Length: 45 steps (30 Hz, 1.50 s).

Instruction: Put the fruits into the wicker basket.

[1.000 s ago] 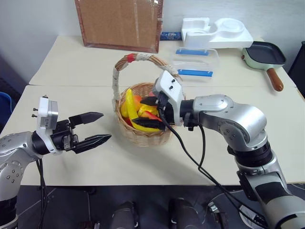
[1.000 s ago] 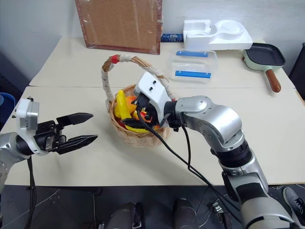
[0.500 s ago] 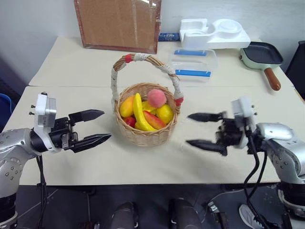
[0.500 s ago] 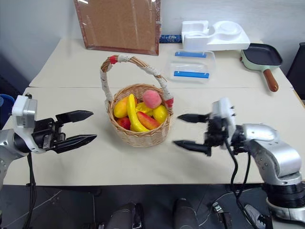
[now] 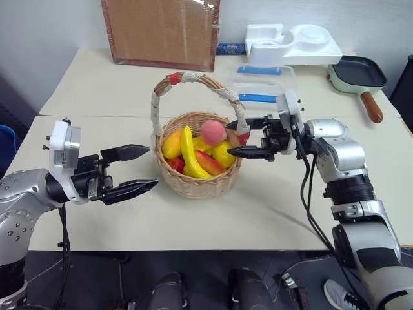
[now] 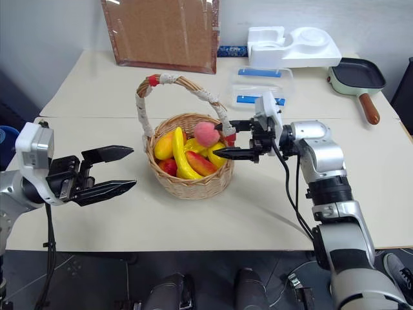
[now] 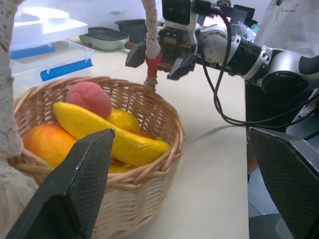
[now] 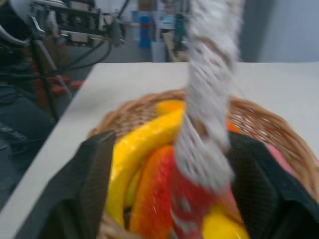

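- Two pale beige tabletop (image 5: 97,90) panels meet along a seam, with a white wall behind them across the top of the frame.
- At the upper left a brown cork board (image 5: 161,32) leans on the wall.
- At the lower left, the left tool (image 5: 137,170) points level toward the right, its two black fingers spread wide with nothing between them; its arm comes in from the left edge, bent at the elbow.
- The wicker basket (image 5: 197,181) stands at the centre of the frame, just right of that tool's tips and apart from them.
- In the basket lie the fruits: a yellow banana (image 5: 191,155) across the middle, a pink peach (image 5: 213,132) on top, an orange mango (image 5: 171,143) toward its left side, and a lemon (image 5: 224,155) toward its right.
- The handle (image 5: 193,81), wrapped in white cloth with red at its top and right end, arches over them.
- Right of centre, the right tool (image 5: 236,136) points level toward the left, its fingers part open, one on each side of the handle's red right end; whether they touch it I cannot tell.
- Its arm reaches up from the lower right, bent sharply at the elbow.
- At the upper right sit a clear box with blue clips (image 5: 264,81), a white foam tray (image 5: 293,42) and a green pan (image 5: 358,74).
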Tool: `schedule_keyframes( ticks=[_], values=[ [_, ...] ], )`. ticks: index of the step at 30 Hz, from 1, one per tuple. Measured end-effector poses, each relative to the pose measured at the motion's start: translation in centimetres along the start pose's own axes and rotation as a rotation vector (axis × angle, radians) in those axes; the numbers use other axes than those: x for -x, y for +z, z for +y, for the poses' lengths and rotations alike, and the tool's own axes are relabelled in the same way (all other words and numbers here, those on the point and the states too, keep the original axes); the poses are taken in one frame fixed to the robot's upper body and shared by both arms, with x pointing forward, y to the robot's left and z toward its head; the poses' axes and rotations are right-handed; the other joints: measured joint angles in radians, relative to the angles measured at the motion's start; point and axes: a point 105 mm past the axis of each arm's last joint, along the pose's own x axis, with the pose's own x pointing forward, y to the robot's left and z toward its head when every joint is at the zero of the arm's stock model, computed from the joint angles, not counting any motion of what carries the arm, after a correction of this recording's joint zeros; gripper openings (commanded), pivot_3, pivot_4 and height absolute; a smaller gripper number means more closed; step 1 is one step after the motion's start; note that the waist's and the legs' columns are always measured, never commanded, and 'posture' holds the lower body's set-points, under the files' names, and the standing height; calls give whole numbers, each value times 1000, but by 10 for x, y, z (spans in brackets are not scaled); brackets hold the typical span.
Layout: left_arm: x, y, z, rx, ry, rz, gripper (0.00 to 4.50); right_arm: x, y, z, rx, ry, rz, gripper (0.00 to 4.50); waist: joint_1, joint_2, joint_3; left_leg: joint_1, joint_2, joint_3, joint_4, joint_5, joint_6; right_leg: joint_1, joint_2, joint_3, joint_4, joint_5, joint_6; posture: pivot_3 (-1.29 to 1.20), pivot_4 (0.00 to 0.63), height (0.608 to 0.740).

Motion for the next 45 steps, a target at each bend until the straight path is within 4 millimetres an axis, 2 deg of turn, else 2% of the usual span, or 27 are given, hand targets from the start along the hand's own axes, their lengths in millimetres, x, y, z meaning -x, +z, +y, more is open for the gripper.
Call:
schedule_keyframes(
  ticks=[5, 6, 10, 12, 14, 16, 19, 20, 21, 23, 30, 32, 34, 35, 38, 39, 43, 45],
  values=[
    [0, -3, -2, 1, 13, 5, 4500, -1, -2, -1, -50, 1, -15, 434, -2, 0, 0, 0, 0, 0, 1, 0, 0, 0, 0, 0, 1, 0, 0, 0, 150, 740],
    [-1, -2, -3, -5, 9, 5, 4500, 3, -3, 0, -63, -6, -10, 211, -1, 0, 0, 0, 0, 0, 0, 0, 0, 0, 0, 0, 1, 0, 0, 0, 150, 740],
    [-1, -2, -3, -5, 7, -10, 4500, 32, -6, 10, -90, -82, -4, 220, 7, 0, 0, -1, -1, -1, 0, 0, 0, 0, -1, -1, 0, 0, 0, 0, 150, 740],
    [-3, -1, -3, -9, -1, -13, 4500, 40, -7, 13, -92, -121, -5, 220, 5, 0, 0, 0, -1, 0, 1, 0, 0, 0, -1, 0, 0, 0, 0, 0, 150, 740],
    [-9, 2, -2, -24, -32, -24, 4500, 55, -4, 16, -85, -217, -8, 220, 9, 0, 0, 0, -1, 0, 1, 0, 0, 0, -1, -1, 1, 0, 0, 0, 150, 740],
    [-13, 4, 2, -29, -48, -41, 4500, 79, 0, 15, -80, -369, -23, 220, 20, 0, 0, 0, -1, 1, 2, 0, 0, 0, -1, 0, 1, 0, 0, 0, 150, 740],
    [-19, 0, 9, -21, -69, -42, 4500, 127, 17, 17, -43, -639, -33, 220, 28, 0, 0, -1, -1, 3, 2, 0, 0, 0, -1, 0, 0, 0, 0, 0, 150, 740],
    [-21, 0, 11, -19, -76, -43, 4500, 137, 20, 18, -29, -689, -22, 220, 28, 0, 0, -1, -1, 4, 1, 0, 0, 0, -1, 0, 0, 0, 0, 0, 150, 740],
    [-25, 1, 13, -24, -94, -47, 4500, 158, 23, 22, -9, -772, 8, 220, 31, 0, 0, -1, -1, 7, 2, 0, 0, 1, -1, -1, 0, 0, 0, 0, 150, 740],
    [-27, 1, 15, -24, -103, -43, 4500, 178, 24, 24, 3, -857, 31, 220, 28, 0, 0, 0, -1, 9, 1, 0, 0, 1, 0, 0, 0, 0, 0, 0, 150, 740],
    [-35, 3, 19, -37, -160, -33, 4500, 234, -15, 22, -91, -1112, 97, 220, 9, 0, 0, 2, 0, 13, 0, 0, 0, 0, 0, 2, 0, 0, 0, 0, 150, 740],
    [-34, 2, 21, -33, -154, -30, 4500, 242, -18, 21, -93, -1165, 100, 220, 5, 0, 0, 2, 0, 13, 1, 0, 0, 0, 0, 2, 0, 0, 0, 0, 150, 740],
    [-34, 2, 21, -34, -155, -29, 4500, 247, -21, 21, -87, -1210, 109, 958, 3, 0, 0, 2, 0, 12, 1, 0, 0, 1, 0, 2, 1, 0, 0, 0, 150, 740],
    [-34, 2, 21, -34, -155, -28, 4500, 247, -23, 21, -84, -1228, 107, 1130, 3, -1, 0, 2, 0, 12, 1, 0, 0, 1, 0, 2, 1, 0, 0, 0, 150, 740],
    [-33, -1, 21, -26, -145, -25, 4500, 235, -46, 27, -140, -1245, 83, 2114, 3, -1, -1, 2, 0, 12, 1, 0, 0, 1, 0, 2, 1, 0, 0, 0, 150, 740],
    [-32, -2, 21, -22, -139, -25, 4500, 230, -47, 29, -140, -1239, 76, 2492, 2, 0, -1, 3, 0, 12, 1, 0, 0, 1, 0, 3, 1, 0, 0, 0, 150, 740],
    [-28, -6, 22, -7, -119, -24, 4500, 215, -37, 35, -96, -1188, 57, 3901, 2, 0, -1, 2, 0, 11, 1, 0, 0, 1, 0, 2, 1, 0, 0, 0, 150, 740],
    [-27, -6, 22, -5, -118, -24, 4500, 214, -29, 38, -55, -1176, 48, 4472, 4, 0, -1, 2, 0, 12, 1, 0, 0, 1, 0, 2, 0, 0, 0, 0, 150, 740]
  ],
)
